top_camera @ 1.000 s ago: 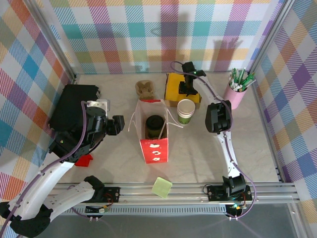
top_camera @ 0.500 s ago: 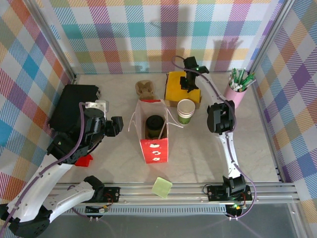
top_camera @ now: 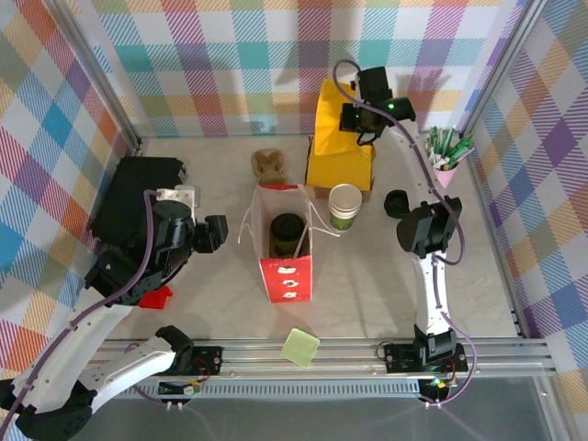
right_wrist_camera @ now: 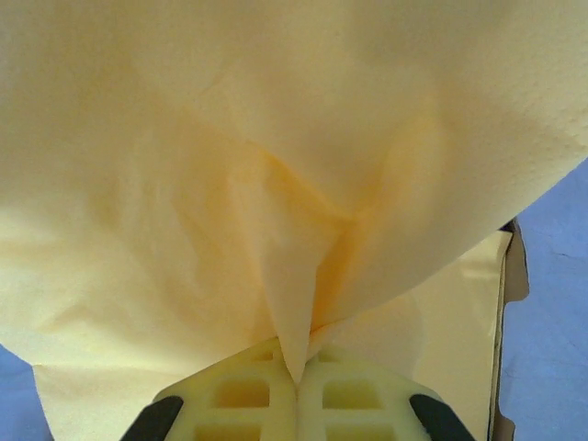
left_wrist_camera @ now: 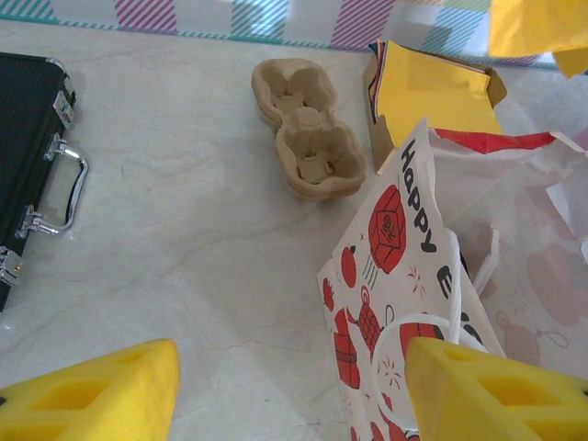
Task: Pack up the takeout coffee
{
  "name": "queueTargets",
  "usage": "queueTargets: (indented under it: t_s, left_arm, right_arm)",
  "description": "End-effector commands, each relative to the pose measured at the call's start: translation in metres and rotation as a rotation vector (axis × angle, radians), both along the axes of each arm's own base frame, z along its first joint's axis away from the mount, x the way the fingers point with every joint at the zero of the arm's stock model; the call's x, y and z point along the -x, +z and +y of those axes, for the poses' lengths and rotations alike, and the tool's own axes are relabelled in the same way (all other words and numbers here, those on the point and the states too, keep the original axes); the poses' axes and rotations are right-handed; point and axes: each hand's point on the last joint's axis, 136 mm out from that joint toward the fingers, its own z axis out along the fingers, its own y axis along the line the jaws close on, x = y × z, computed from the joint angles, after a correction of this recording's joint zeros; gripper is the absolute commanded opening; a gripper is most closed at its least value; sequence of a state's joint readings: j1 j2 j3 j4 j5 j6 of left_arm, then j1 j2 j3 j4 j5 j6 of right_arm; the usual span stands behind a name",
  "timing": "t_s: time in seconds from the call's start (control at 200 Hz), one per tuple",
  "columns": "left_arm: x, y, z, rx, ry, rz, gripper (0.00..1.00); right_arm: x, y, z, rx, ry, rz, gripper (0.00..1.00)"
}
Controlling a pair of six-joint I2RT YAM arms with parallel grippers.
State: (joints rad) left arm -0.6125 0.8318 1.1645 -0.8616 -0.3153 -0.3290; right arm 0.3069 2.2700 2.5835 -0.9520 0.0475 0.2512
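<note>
While a yellow sheet (top_camera: 338, 138) is pinched at its top by the right gripper (top_camera: 360, 118), the cup (top_camera: 345, 205) is seen standing upright on the table (top_camera: 367, 276), touched by neither arm. It is placed just right of the bag (top_camera: 286, 268), close to the bag's white handle, and directly in front of the box (left_wrist_camera: 432, 87), in which more yellow paper is stacked. Its open mouth is turned upward. A black lid (top_camera: 396, 203) is laid flat on the table to the cup's right, apart from it.

From the right wrist, the two pale fingers (right_wrist_camera: 239, 395) are seen pressed together, with a fold of the sheet caught between them and the paper spread wide beyond them. From above, the sheet is seen hanging over the box, with the gripper held high at the back of the table.

The left gripper (top_camera: 218, 233) is held left of the bag, well apart from the cup. Its yellow fingers (left_wrist_camera: 92, 400) are spread wide and nothing is gripped between them; the bag's printed side is seen beside the right one.

The bag is stood upright with its top open, and a dark round object (top_camera: 288, 231) is seen inside it. A cardboard carrier (left_wrist_camera: 308, 138) is laid behind the bag, a black case (top_camera: 138, 197) lies at the far left, and a pink pen pot (top_camera: 443, 161) is set in the back right corner.
</note>
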Motion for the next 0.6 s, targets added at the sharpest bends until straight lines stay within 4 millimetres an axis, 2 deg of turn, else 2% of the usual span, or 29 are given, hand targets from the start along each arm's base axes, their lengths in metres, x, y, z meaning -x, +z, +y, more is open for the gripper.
queueTargets:
  t_s: [0.0, 0.195, 0.365, 0.5, 0.595]
  left_arm:
    - [-0.004, 0.025, -0.002, 0.050, 0.001, -0.064, 0.66]
    - [-0.011, 0.034, -0.016, 0.082, -0.039, -0.075, 0.66]
    - [-0.012, 0.046, -0.031, 0.143, -0.095, -0.079, 0.66]
    - [-0.010, 0.051, -0.046, 0.200, -0.154, -0.062, 0.65]
    - [-0.009, 0.049, -0.057, 0.237, -0.189, -0.030, 0.64]
  right_arm:
    - [0.039, 0.072, 0.006, -0.132, 0.057, -0.060, 0.00]
    - [0.108, 0.142, 0.032, -0.437, 0.174, -0.011, 0.00]
    - [0.168, 0.185, 0.059, -0.730, 0.300, 0.142, 0.00]
    - [0.217, 0.204, 0.098, -0.841, 0.438, 0.234, 0.01]
    - [0.248, 0.204, 0.124, -0.859, 0.509, 0.290, 0.02]
